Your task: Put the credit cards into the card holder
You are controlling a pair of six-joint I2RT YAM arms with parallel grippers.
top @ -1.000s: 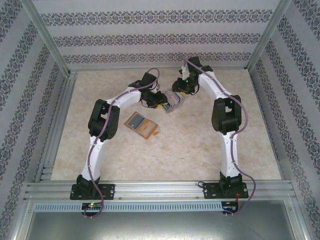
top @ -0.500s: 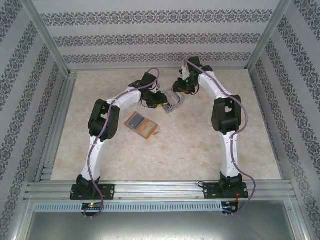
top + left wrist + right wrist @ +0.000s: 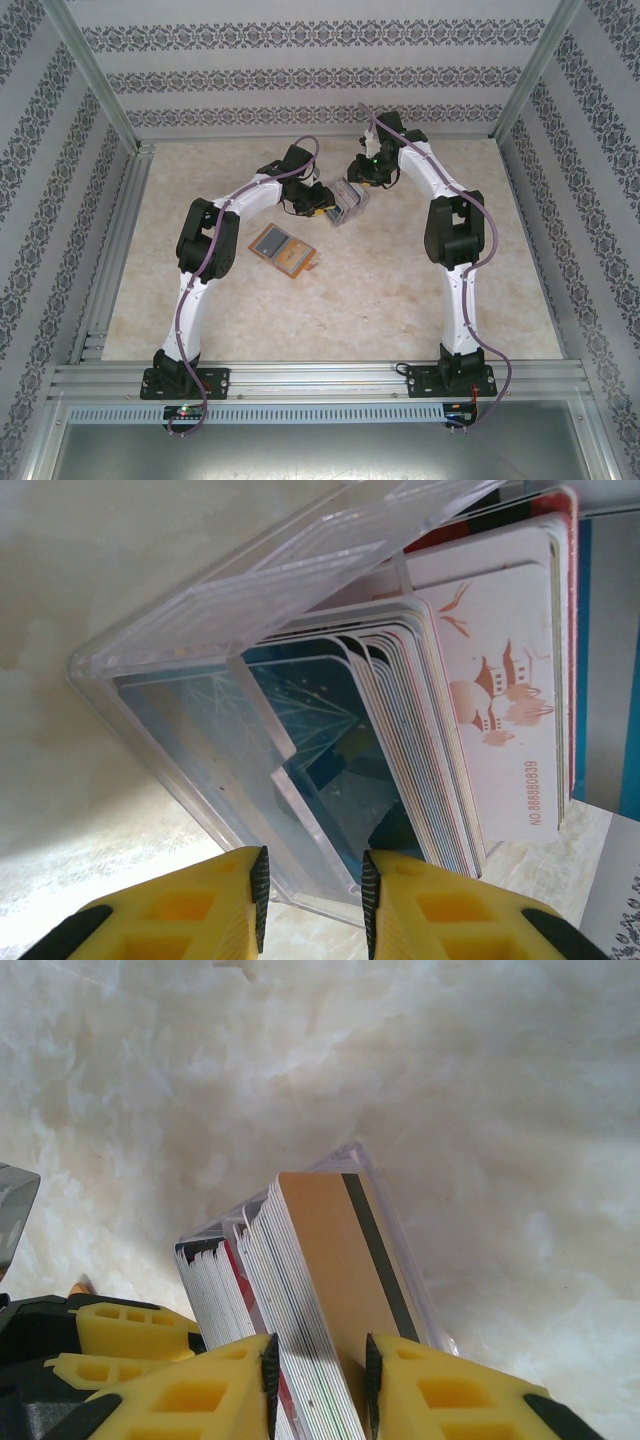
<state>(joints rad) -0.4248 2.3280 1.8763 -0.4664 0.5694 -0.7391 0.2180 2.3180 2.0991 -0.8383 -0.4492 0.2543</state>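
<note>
Jaws of the left arm are part open at an edge of a clear plastic box (image 3: 190, 650), its wall not pinched between the yellow pads (image 3: 215, 900). Those of the right arm are still part open at a bundle of the credit cards (image 3: 320, 1260), which stand on edge in that box. Whether the bundle is pressed between the pads (image 3: 440, 1390), and how firmly, cannot be judged from so close.

In the top view the box (image 3: 347, 203) is at the far middle of the surface (image 3: 400, 300), between the two wrists. The card holder (image 3: 290, 255) is laid flat nearer and to the left, apart from both jaws and just beside the left forearm. A greyish-blue card (image 3: 270, 240) is seen lying on it.

Card faces are shown by the left wrist view: a blue patterned one in front and a white one (image 3: 500, 690) printed with a red building and a number. A tan card back with a dark stripe is given by the right wrist view, where the left arm's yellow fingers (image 3: 120, 1335) are caught at the lower left.
</note>
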